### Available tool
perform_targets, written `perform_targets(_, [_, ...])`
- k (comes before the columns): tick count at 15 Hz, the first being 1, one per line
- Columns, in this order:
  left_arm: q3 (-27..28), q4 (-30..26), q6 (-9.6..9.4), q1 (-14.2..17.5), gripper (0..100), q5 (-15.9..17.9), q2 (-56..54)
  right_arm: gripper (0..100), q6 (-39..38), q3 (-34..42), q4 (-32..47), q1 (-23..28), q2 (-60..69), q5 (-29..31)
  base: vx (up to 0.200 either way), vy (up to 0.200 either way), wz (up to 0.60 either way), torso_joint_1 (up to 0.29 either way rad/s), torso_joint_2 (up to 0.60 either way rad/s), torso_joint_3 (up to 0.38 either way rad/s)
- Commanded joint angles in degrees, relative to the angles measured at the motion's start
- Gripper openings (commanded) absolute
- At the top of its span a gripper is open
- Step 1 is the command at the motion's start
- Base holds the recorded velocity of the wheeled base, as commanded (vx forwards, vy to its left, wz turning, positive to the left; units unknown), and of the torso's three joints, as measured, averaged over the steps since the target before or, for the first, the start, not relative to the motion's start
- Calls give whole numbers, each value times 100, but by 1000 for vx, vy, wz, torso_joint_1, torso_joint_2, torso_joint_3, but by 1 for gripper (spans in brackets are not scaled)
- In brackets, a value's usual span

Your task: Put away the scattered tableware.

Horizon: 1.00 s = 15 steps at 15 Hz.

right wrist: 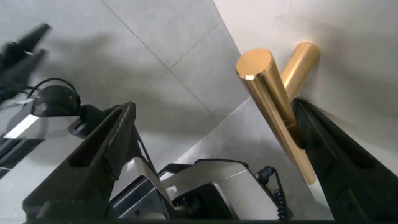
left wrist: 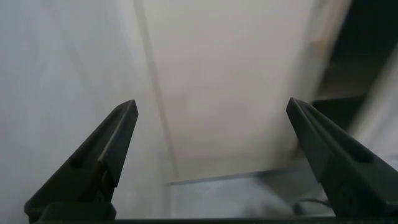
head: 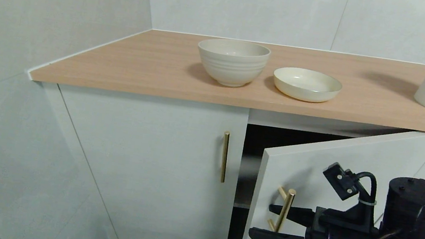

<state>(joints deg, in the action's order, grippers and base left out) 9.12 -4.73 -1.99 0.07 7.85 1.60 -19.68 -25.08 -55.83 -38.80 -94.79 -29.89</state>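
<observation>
Right gripper lies level, spread wide around the handle of the open cabinet door.

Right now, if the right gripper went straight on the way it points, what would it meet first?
Likely the brass handle between the right gripper's open fingers, then the cabinet door; depth unclear.

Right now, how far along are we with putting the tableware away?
Done: the right cabinet door stands partly open, with the dark interior showing. In hand: the right gripper is open with the door's gold handle between its fingers; the left gripper is open and empty. Left: the bowl and the shallow dish both sit on the wooden countertop, neither put away.
</observation>
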Motion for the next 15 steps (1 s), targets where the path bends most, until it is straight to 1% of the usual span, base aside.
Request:
perform_targets(1, [1215,-555,5,-34,100,709,1326,100,-1,-6,-7,-5,5,-17,0,0,0,0,0,0])
perform_targets(2, [1488,-555,5,-60,100,982,1941,100,-1,-6,-7,-5,5,-17,0,0,0,0,0,0])
perform_targets(3, [1892,-547,5,-78,100,1359,2864,100,-1,-6,-7,-5,5,-17,0,0,0,0,0,0])
perform_targets(4, [2156,-485,-3,-95,100,1623,3558,100,-1,-6,-15,-5,5,-17,0,0,0,0,0,0])
perform_targets(5, [2314,-415,-3,-122,100,1755,4024,100,-1,-6,-7,-5,5,-17,0,0,0,0,0,0])
perform_targets(6, [2604,-28,-12,-209,100,1860,5087,100,-1,-6,-7,-5,14,-17,0,0,0,0,0,0])
perform_targets(7, [2700,385,-3,-359,100,1860,5711,100,-1,3,-7,-5,14,-17,0,0,0,0,0,0])
perform_targets(9, [2683,1246,14,-605,100,1834,6582,100,-1,3,-7,-5,14,-17,0,0,0,0,0,0])
perform_targets(10, [2665,1554,49,-807,100,1834,6915,100,-1,3,-7,-5,5,-17,0,0,0,0,0,0])
perform_targets(11, [2665,1624,120,-1027,100,1834,7065,100,-1,3,-7,-13,5,-17,0,0,0,0,0,0])
perform_targets(12, [2665,1624,287,-1326,100,1834,7126,100,-1,3,-15,-13,5,-17,0,0,0,0,0,0])
perform_targets(13, [2665,1624,585,-1695,100,1869,7144,100,-1,-6,-7,-13,-4,-17,0,0,0,0,0,0])
perform_targets(14, [2639,1624,788,-2011,100,1869,7188,100,-1,12,-7,-5,5,-17,0,0,0,0,0,0])
perform_targets(15, [2604,1633,946,-2319,100,1869,7258,100,-1,3,-7,-5,5,-17,0,0,0,0,0,0])
